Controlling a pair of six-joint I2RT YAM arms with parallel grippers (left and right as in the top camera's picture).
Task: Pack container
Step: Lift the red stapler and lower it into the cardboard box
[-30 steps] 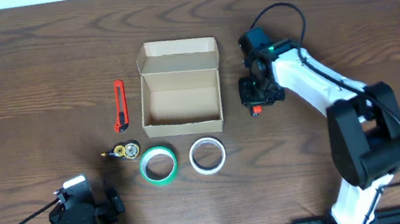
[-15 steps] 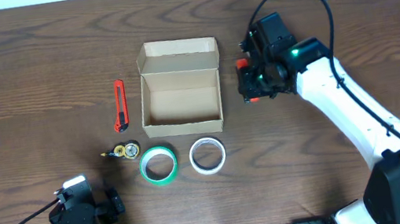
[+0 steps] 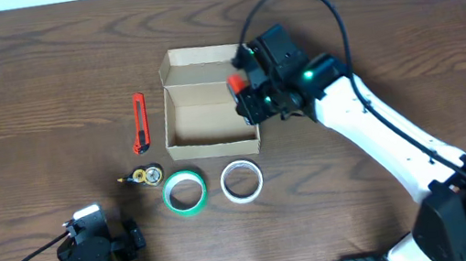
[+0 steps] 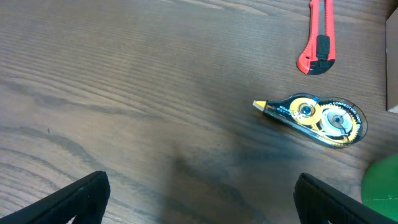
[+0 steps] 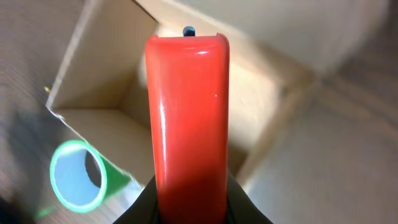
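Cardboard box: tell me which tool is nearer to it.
Right. The right tool, gripping a red object, hangs over the right edge of the box; the left tool sits open far beyond its near-left corner.

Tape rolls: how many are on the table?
2. The green tape roll and the white tape roll lie side by side just below the container in the overhead view; the right gripper hides one container corner.

On the desk (image 3: 40, 76) the container (image 3: 210, 115) sits centrally, a box cutter (image 3: 138, 123) to its left, a correction tape dispenser (image 3: 143, 175), one tape roll (image 3: 185, 194) and a second tape roll (image 3: 242, 181) in a row before it, the right hand (image 3: 245, 96) holding a small item (image 3: 234, 84) over its right wall.
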